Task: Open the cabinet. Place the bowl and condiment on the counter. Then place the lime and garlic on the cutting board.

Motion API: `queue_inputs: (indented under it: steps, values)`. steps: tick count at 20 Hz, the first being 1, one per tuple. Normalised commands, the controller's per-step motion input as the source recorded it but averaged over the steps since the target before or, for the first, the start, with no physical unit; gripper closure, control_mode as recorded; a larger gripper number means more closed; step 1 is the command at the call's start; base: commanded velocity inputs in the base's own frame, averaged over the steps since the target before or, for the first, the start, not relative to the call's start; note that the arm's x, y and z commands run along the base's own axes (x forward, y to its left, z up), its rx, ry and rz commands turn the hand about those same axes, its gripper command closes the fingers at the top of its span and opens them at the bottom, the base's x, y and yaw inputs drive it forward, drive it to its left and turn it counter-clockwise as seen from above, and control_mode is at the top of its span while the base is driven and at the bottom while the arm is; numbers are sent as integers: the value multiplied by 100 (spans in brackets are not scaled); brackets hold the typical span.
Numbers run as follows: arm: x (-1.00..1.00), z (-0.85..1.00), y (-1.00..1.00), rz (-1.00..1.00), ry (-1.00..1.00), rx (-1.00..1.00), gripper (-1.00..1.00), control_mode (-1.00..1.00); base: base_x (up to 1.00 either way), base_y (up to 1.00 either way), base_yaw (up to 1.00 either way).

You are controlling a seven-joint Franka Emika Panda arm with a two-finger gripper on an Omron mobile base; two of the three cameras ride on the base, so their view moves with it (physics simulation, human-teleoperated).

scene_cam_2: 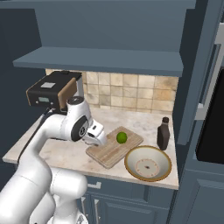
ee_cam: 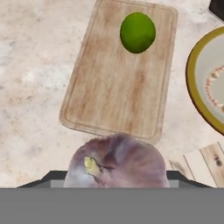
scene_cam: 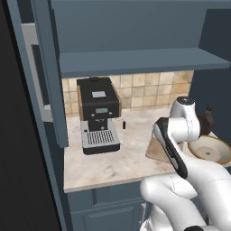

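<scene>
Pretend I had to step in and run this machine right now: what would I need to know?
Gripper: holds the garlic, poised over the near end of the cutting board.
Lime: already on the board.
Bowl and condiment: standing on the counter, right of the board.
Cabinet: open, shelf bare.
Done: cabinet opened, bowl, condiment and lime placed.
Left: lower the garlic onto the board beside the lime, release it, pull the arm back.
</scene>
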Motion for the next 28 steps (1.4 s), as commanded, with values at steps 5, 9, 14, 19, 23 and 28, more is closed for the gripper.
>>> queue_inputs:
  steps: [5, 9, 14, 19, 23, 28]
  values:
    - [20, -25, -2, 0, -2, 0, 100, -100, 0, 0, 0]
    - [5, -37, -19, 0, -3, 0, 100, -100, 0, 0, 0]
    - [0, -28, -32, 0, -3, 0, 100, -100, 0, 0, 0]
    - [4, -19, -24, 0, -1, 0, 100, -100, 0, 0, 0]
    - [18, -18, -16, 0, -2, 0, 100, -100, 0, 0, 0]
    - [27, -1, 0, -2, -1, 0, 100, -100, 0, 0, 0]
